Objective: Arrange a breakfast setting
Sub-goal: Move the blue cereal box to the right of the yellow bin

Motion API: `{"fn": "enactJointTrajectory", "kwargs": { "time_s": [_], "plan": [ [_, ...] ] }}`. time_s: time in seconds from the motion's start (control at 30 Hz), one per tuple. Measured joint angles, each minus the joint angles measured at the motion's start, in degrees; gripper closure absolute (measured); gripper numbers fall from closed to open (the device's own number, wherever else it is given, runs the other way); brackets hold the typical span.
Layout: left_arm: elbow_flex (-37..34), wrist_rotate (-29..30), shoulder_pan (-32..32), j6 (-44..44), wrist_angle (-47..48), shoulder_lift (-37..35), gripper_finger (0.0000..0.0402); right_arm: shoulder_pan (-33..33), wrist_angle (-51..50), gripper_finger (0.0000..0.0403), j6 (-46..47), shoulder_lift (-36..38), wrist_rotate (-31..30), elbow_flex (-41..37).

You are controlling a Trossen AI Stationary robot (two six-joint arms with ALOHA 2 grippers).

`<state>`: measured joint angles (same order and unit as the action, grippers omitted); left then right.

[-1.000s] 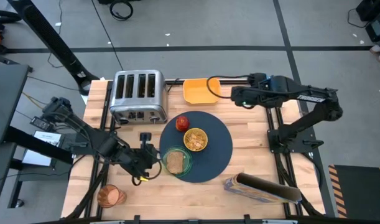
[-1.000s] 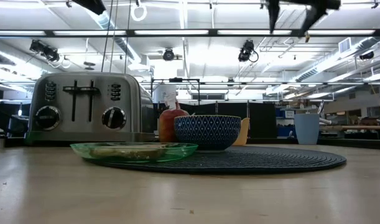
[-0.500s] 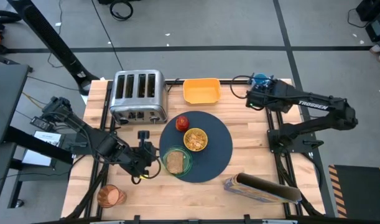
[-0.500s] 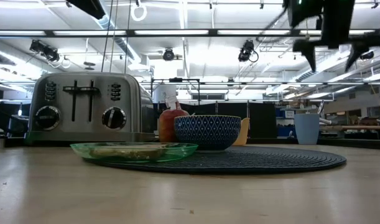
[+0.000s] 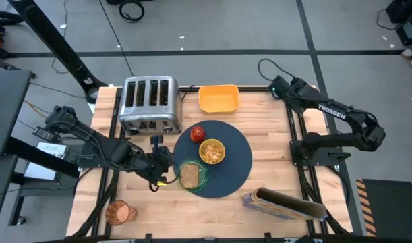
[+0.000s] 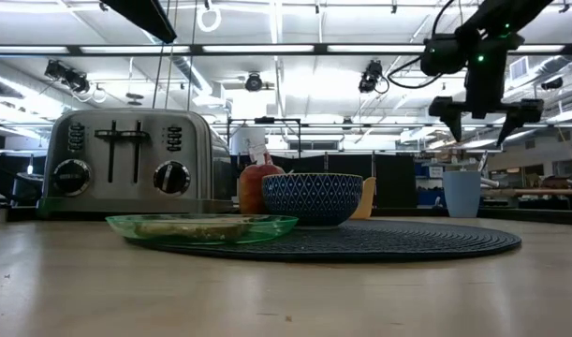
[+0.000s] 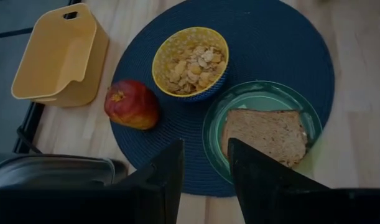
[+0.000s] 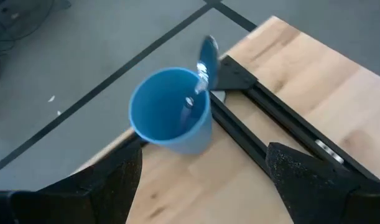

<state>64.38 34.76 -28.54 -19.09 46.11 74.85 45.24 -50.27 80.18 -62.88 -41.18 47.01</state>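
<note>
A dark blue-grey round mat [image 5: 232,162] carries a translucent green plate [image 5: 201,177] with a toast slice [image 5: 189,175], a cereal bowl [image 5: 212,151] and a red apple [image 5: 197,132]. An amber cup [image 5: 119,212] stands at the near left corner. My left gripper [image 5: 164,167] is open and empty, just left of the plate [image 7: 264,99]. My right gripper [image 5: 278,86] is open and empty above the far right corner, over a blue cup [image 8: 171,112]. A pale spoon [image 8: 205,53] stands in the cup, leaning on its rim.
A steel toaster [image 5: 149,102] stands at the far left. A yellow container [image 5: 218,98] sits at the far edge. A box with a dark roll [image 5: 283,204] lies at the near right. Black frame rails [image 8: 270,143] run beside the blue cup.
My right gripper has swung from just right of the yellow container toward the table's far right corner, come down and tipped to point down over the blue cup. My left gripper has shifted slightly toward the far edge beside the plate.
</note>
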Motion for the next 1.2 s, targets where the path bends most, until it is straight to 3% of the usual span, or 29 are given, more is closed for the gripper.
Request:
{"fn": "enactJointTrajectory", "kwargs": {
  "time_s": [0.37, 0.5, 0.73, 0.93, 1.03, 1.2],
  "plan": [
    [0.0, 0.0, 3.9, 0.3, -1.6, 0.0, 0.0269, 7.7, 5.8, 0.0139, -0.8, -5.0, -0.8, 0.0],
    [0.0, -0.1, 5.0, 0.3, -1.9, 0.0, 0.0269, 8.7, 5.1, 0.0162, 4.3, -7.4, -2.5, 0.0],
    [0.0, -0.1, 5.3, 0.2, -1.9, 0.0, 0.0269, 9.5, 4.4, 0.0175, 9.7, -9.7, -3.6, 0.0],
    [0.0, -0.1, 5.3, -1.0, -1.9, 0.0, 0.0269, 5.9, 0.4, 0.0176, 11.6, -7.4, -6.3, 0.0],
    [0.0, -0.1, 5.0, -2.1, -1.9, 0.0, 0.0269, 4.3, -1.1, 0.0176, 7.7, -4.6, -7.2, 0.0],
    [0.0, -0.1, 4.8, -2.2, -3.1, 0.0, 0.0269, -1.6, -3.0, 0.0180, -7.2, 0.7, -7.0, 0.2]
  ]
}}
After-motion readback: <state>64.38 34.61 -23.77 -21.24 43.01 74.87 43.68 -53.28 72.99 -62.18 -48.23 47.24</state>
